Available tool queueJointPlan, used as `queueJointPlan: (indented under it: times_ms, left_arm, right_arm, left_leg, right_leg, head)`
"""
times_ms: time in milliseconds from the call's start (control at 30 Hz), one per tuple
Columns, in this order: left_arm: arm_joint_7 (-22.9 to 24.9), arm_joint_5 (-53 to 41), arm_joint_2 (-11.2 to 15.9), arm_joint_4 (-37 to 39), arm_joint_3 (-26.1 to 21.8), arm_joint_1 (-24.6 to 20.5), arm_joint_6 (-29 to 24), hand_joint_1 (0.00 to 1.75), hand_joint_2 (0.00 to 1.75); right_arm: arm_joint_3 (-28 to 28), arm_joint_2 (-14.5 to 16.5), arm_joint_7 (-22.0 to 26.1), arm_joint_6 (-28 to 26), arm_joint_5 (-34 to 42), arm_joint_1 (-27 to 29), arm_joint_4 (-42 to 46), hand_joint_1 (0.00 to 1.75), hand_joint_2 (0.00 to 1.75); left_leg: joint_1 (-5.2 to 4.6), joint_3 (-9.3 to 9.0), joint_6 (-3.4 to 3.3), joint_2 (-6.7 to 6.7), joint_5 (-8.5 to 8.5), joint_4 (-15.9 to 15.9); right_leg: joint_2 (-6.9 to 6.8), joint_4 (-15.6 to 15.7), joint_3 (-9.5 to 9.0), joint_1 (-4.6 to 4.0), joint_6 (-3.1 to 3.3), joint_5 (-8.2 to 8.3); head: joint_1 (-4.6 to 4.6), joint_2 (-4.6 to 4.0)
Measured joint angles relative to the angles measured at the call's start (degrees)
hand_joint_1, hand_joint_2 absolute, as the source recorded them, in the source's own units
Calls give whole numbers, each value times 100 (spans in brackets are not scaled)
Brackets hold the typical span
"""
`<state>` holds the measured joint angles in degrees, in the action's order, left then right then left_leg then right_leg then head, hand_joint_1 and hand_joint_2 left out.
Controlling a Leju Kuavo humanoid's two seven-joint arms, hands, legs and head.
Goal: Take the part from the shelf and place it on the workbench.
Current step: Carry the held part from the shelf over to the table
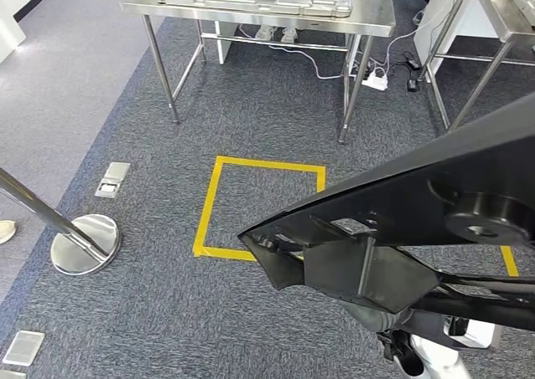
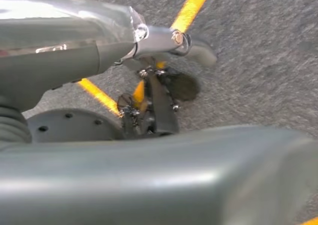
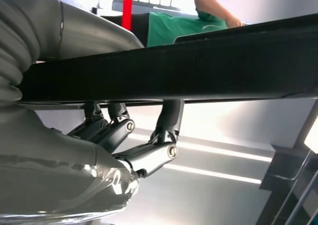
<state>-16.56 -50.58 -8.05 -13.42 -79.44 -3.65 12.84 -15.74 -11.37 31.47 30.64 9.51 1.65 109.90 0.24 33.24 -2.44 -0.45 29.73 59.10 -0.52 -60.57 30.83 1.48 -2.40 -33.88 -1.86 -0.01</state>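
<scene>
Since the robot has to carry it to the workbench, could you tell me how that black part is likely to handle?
The black part looks stiff: it spans the head view without sagging. Long and flat, it may swing or tip if held off-centre. In the right wrist view the right hand's fingers hook one thin edge, so the smooth surface might slip. Its weight cannot be told.

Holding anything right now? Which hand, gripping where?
Yes: the black part. The right hand grips its flat edge, fingers curled against one face. The left hand is empty.
</scene>
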Motion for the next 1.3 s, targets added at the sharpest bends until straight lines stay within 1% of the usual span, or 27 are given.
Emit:
queueJointPlan:
  times_ms: [33, 100, 133, 167, 200, 267, 300, 333, 400, 500, 567, 633, 667, 700, 733, 800, 833, 933, 1000, 1033, 1067, 1133, 1167, 1200, 1233, 1267, 1300]
  left_arm:
    - [-4, 0, 2, 0, 0, -4, 1, 0, 175]
    - [-9, 0, 4, 0, 1, -17, 3, 0, 175]
    - [-9, 0, 2, 0, 1, -18, 4, 0, 175]
    - [-9, 0, 1, 0, 1, -15, 5, 0, 175]
    - [-9, 1, 1, 0, 0, -11, 5, 0, 175]
    - [-9, 2, 1, 0, -1, -6, 5, 0, 175]
    - [-9, 2, 0, 0, -1, -10, 7, 0, 175]
    - [-9, 1, -1, 0, 0, -15, 9, 0, 175]
    - [-9, 0, -3, 0, 1, -25, 12, 0, 175]
    - [-13, 2, -1, 0, 1, -37, 13, 0, 175]
    - [-16, 2, 1, 0, 1, -38, 13, 0, 175]
    - [-16, 1, 1, 0, 1, -24, 12, 0, 175]
    - [-16, 2, 1, 0, 1, -13, 12, 0, 175]
    - [-16, 2, 1, 0, 1, -4, 11, 0, 175]
    - [-16, 2, 1, 0, 1, 2, 10, 0, 175]
    - [-15, 4, 1, 0, 0, 7, 7, 0, 175]
    - [-14, 5, 1, 0, -1, 5, 4, 0, 175]
    - [-10, 7, 1, 0, -1, 6, -1, 0, 175]
    - [-12, 9, 2, 0, -1, 18, -9, 0, 175]
    - [-13, 9, 2, 0, -1, 17, -13, 0, 175]
    - [-13, 9, 1, 0, -1, 14, -16, 0, 175]
    - [-12, 7, -4, 0, -1, 8, -16, 0, 175]
    - [-10, 7, -5, 0, -1, 11, -16, 0, 175]
    - [-9, 8, -6, 0, -1, 16, -17, 0, 175]
    - [-8, 8, -6, 0, -1, 20, -18, 0, 175]
    - [-7, 9, -7, 0, -1, 23, -20, 0, 175]
    - [-5, 8, -11, 0, -2, 22, -22, 0, 175]
  right_arm:
    - [2, -3, 2, 2, 5, -2, 1, 175, 175]
    - [3, -8, 4, 9, 15, 9, -3, 175, 175]
    - [3, -10, 4, 11, 19, 19, -6, 175, 175]
    - [4, -12, 5, 13, 23, 25, -8, 175, 175]
    - [6, -14, 5, 15, 28, 27, -9, 175, 175]
    - [13, -19, 8, 16, 35, 28, -9, 175, 175]
    - [15, -21, 9, 16, 38, 27, -7, 175, 175]
    - [18, -22, 11, 17, 40, 27, -5, 175, 175]
    - [21, -26, 14, 18, 46, 30, -1, 175, 175]
    - [25, -30, 24, 20, 51, 31, 4, 175, 175]
    - [24, -30, 37, 22, 53, 33, 5, 175, 175]
    - [21, -30, 46, 23, 53, 39, 2, 175, 175]
    - [21, -30, 48, 23, 53, 42, 0, 175, 175]
    - [20, -30, 49, 23, 52, 44, -1, 175, 175]
    - [20, -30, 49, 23, 52, 44, -1, 175, 175]
    - [20, -30, 52, 25, 53, 40, -1, 175, 175]
    - [20, -30, 53, 28, 54, 38, 0, 175, 175]
    - [19, -30, 56, 50, 57, 40, 1, 175, 175]
    - [20, -31, 57, 57, 60, 32, 1, 175, 175]
    - [20, -32, 58, 58, 61, 23, 2, 175, 175]
    - [20, -33, 58, 58, 61, 22, 1, 175, 175]
    - [20, -36, 57, 60, 60, 33, -2, 175, 175]
    - [20, -37, 57, 60, 59, 40, -4, 175, 175]
    - [20, -38, 57, 61, 60, 43, -6, 175, 175]
    - [21, -39, 58, 64, 61, 43, -7, 175, 175]
    - [21, -40, 58, 68, 63, 41, -7, 175, 175]
    - [22, -41, 60, 75, 66, 39, -11, 175, 175]
  left_leg:
    - [8, -37, -30, 2, 0, -32]
    - [-12, -75, -78, 3, 25, -41]
    - [-23, -95, -92, 1, 42, -40]
    - [-33, -120, -100, -1, 62, -40]
    - [-41, -156, -101, -4, 86, -39]
    - [-52, -242, -80, -11, 151, -38]
    - [-64, -272, -55, -13, 188, -29]
    - [-70, -287, -27, -14, 215, -25]
    - [-75, -299, 32, -11, 248, -29]
    - [-65, -278, 129, -3, 361, 92]
    - [-26, 17, 218, -2, 623, 668]
    - [31, 463, 288, -1, 847, 1409]
    - [51, 600, 310, 0, 816, 1576]
    - [65, 632, 323, 1, 671, 1526]
    - [75, 559, 328, 2, 420, 1254]
    - [70, 314, 301, 11, -22, 581]
    - [58, 219, 260, 17, -100, 337]
    - [26, 137, 102, 17, 26, 148]
    - [38, 38, 13, 7, 62, 96]
    - [41, -22, -28, 3, 81, 76]
    - [36, -66, -64, 3, 105, 64]
    - [7, -133, -107, 2, 169, 63]
    - [-8, -177, -114, 1, 209, 63]
    - [-21, -235, -113, 0, 254, 63]
    - [-31, -305, -108, -2, 305, 63]
    - [-39, -375, -101, -3, 360, 62]
    - [-45, -438, -86, -4, 411, 63]
  right_leg:
    - [6, -264, 121, -1, -5, -139]
    - [16, -1011, 528, -10, -6, -433]
    - [18, -1297, 708, -12, -7, -487]
    - [18, -1393, 801, -15, -7, -427]
    - [18, -1262, 785, -17, -2, -254]
    - [21, -545, 512, -28, 35, 219]
    - [22, -199, 370, -38, 58, 366]
    - [25, 17, 281, -49, 83, 432]
    - [35, 126, 240, -72, 124, 404]
    - [31, 159, 197, -24, 200, 387]
    - [11, 171, 156, 4, 241, 354]
    - [1, 171, 111, 9, 248, 304]
    - [3, 171, 76, 15, 237, 274]
    - [6, 170, 28, 22, 219, 238]
    - [8, 170, -34, 33, 198, 195]
    - [8, 172, -144, 42, 144, 110]
    - [10, 173, -168, 39, 110, 78]
    - [15, 160, -182, 32, -21, 98]
    - [16, 14, -173, 37, -67, 59]
    - [18, -185, -89, 36, -65, -42]
    - [21, -489, 71, 33, -59, -190]
    - [26, -1176, 525, 18, -59, -452]
    - [27, -1366, 700, 8, -56, -473]
    - [28, -1355, 783, -3, -49, -374]
    - [28, -1140, 768, -14, -34, -170]
    - [28, -779, 681, -29, -6, 108]
    - [27, -457, 599, -50, 23, 304]
  head:
    - [1, 1]
    - [2, -1]
    - [2, -1]
    - [2, -1]
    - [2, 0]
    - [2, 1]
    - [2, 1]
    - [1, 1]
    - [-1, 1]
    - [-10, 1]
    - [-21, -1]
    - [-22, -1]
    - [-22, -1]
    - [-22, -1]
    - [-22, -1]
    - [-23, 0]
    - [-24, 0]
    - [-24, 1]
    - [-20, 1]
    - [-19, 1]
    - [-16, 1]
    - [-15, 1]
    - [-14, 1]
    - [-14, 1]
    - [-14, 1]
    - [-13, 0]
    - [-21, -1]
